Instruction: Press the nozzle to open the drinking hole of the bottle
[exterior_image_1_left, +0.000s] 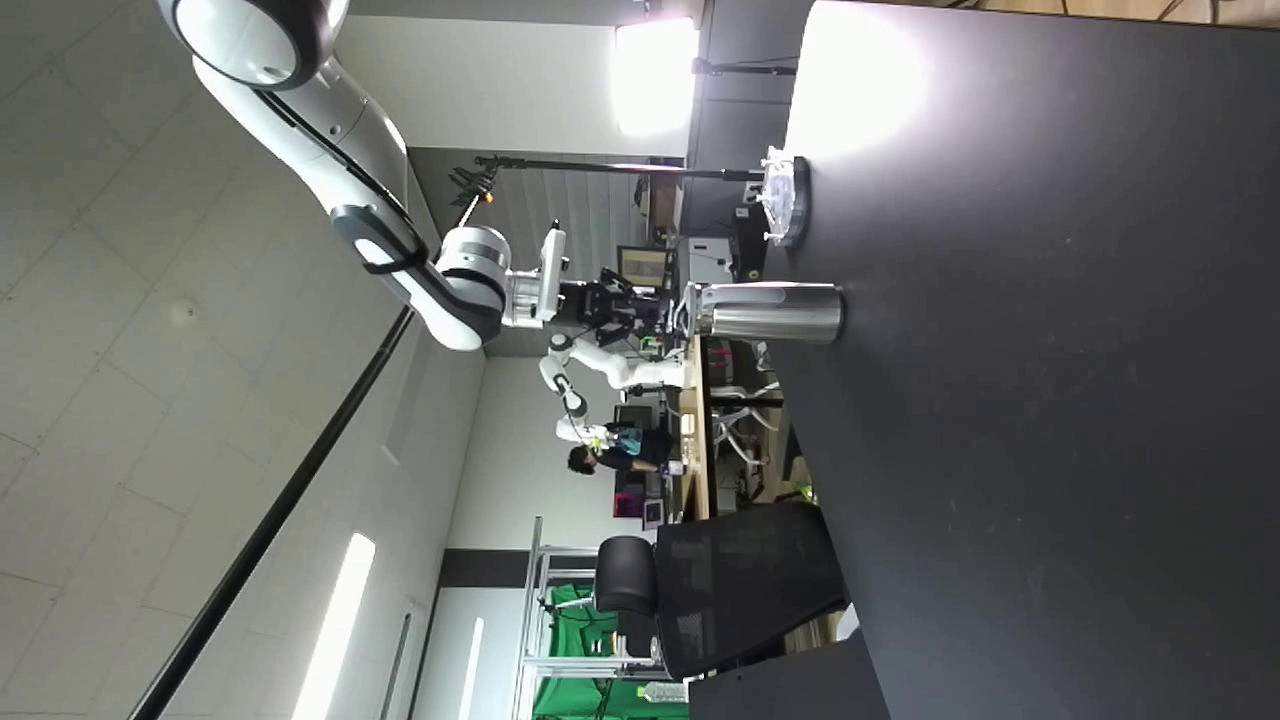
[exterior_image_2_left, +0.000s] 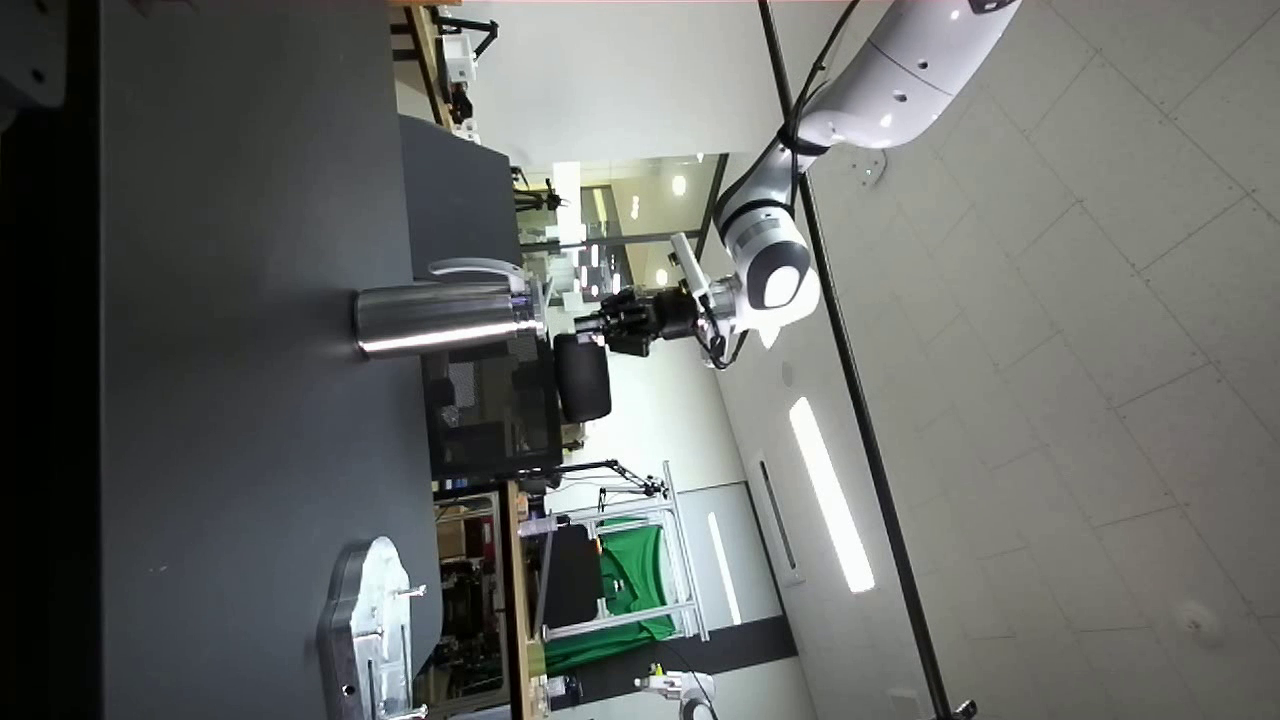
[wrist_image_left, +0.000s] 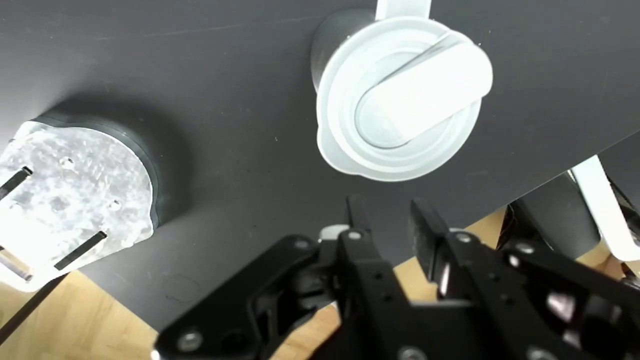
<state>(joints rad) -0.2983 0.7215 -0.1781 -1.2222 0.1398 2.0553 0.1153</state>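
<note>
The steel jug (exterior_image_2_left: 435, 318) is stood upright, likely so its lid tab (wrist_image_left: 430, 95) can be pushed; towards 6 o'clock in the wrist view, empty jaws are held slightly apart.

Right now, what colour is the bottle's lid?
The lid is plain whitish; it shows best in the wrist view.

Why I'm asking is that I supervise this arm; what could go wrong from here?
The black two-fingered pincer stands open, so it might press the white rounded plastic-looking lid tab unevenly or miss it. The upright silver cylindrical metal bottle looks unbraced, so an off-centre push could tip or slide it.
</note>
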